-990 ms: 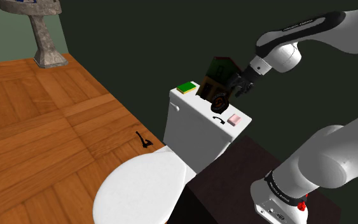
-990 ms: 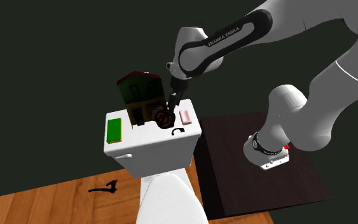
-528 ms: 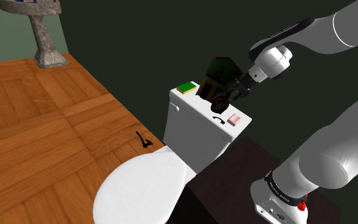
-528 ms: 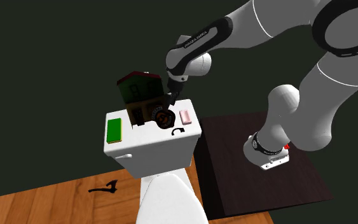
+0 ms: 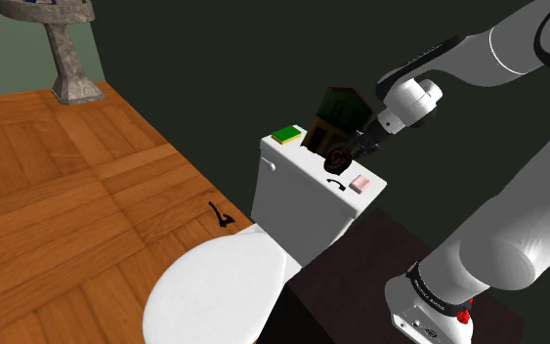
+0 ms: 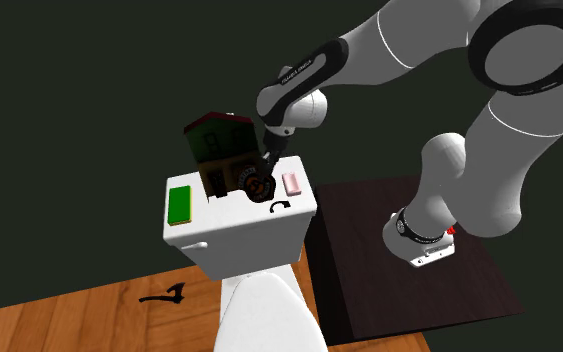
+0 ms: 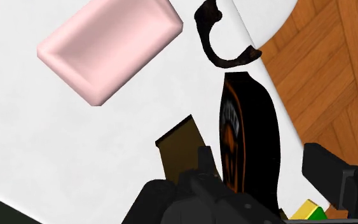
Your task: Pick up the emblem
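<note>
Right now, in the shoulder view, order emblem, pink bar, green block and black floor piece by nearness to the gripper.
1. Emblem, at the gripper.
2. Pink bar, on the lid.
3. Green block, lid's far end.
4. Black piece, on the floor.

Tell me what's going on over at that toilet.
A white robot arm has its black hand down on the white toilet tank lid, set around a round black emblem with orange markings. The fingers stand apart on either side of the emblem, with a gap on one side, so it isn't gripped yet. A pink bar lies close by.
</note>
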Robot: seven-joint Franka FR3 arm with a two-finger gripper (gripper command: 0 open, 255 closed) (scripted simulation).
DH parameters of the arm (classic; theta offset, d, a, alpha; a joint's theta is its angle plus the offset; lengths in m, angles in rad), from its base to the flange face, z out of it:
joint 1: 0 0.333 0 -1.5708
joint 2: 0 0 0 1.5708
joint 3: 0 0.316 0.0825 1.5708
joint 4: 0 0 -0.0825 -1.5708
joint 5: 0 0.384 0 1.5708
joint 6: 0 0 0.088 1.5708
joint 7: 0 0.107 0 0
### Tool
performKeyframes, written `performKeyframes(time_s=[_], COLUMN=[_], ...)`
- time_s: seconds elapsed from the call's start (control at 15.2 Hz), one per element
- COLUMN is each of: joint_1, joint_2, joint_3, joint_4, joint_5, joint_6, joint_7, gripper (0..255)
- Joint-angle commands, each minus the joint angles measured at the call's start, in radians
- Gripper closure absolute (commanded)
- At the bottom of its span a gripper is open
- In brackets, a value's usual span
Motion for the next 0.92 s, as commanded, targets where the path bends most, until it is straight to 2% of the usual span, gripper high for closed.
performKeyframes(time_s=[0.0,0.53,0.86], joint_1=[0.0,0.0,0.001], joint_2=[0.001,0.001,-0.071], joint_3=[0.0,0.0,-0.009], joint_4=[0.0,-0.001,-0.002], joint_5=[0.002,0.002,-0.093], joint_6=[0.001,0.001,-0.024], joint_7=[-0.002,-0.003,0.084], gripper=[255,255,255])
